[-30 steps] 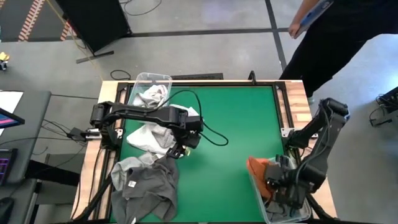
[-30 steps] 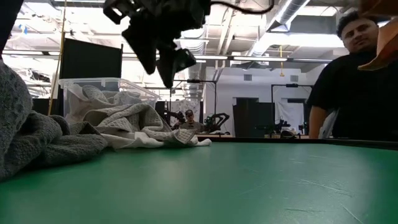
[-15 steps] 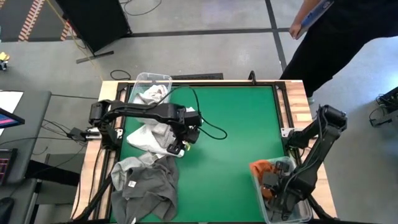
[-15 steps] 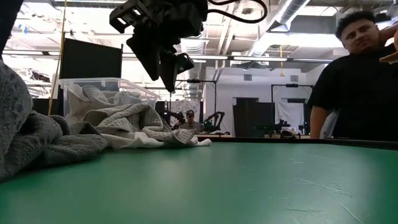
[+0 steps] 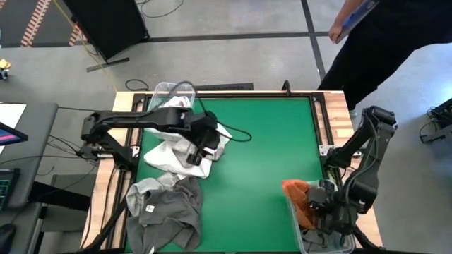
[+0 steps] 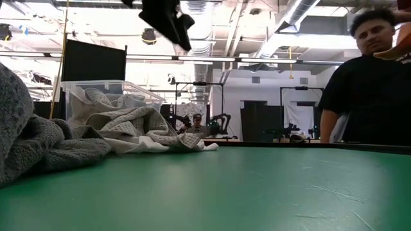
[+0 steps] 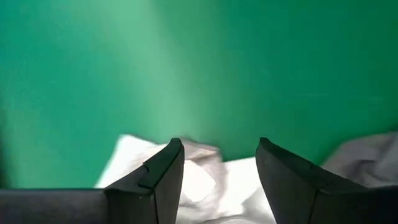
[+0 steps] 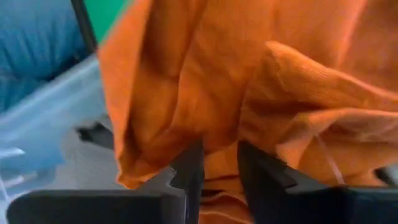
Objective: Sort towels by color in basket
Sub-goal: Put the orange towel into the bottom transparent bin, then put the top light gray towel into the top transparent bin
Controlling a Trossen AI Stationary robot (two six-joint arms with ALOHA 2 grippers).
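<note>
The rust orange towel [image 5: 295,192], clamped in the right tool [image 8: 214,165], has been lifted back above the clear bin [image 5: 345,243], so sorting remains undone, while the left tool [image 7: 217,165], raised, is held apart over the white towel [image 5: 169,152].

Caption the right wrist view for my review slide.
Right gripper fingers closed on orange towel above the bin.

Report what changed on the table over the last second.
The left gripper rose, open and empty, and shifted over the white towel. The right gripper, shut on the orange towel, dipped toward the clear bin, then came back up. The grey towel and the far bin stayed put.
</note>
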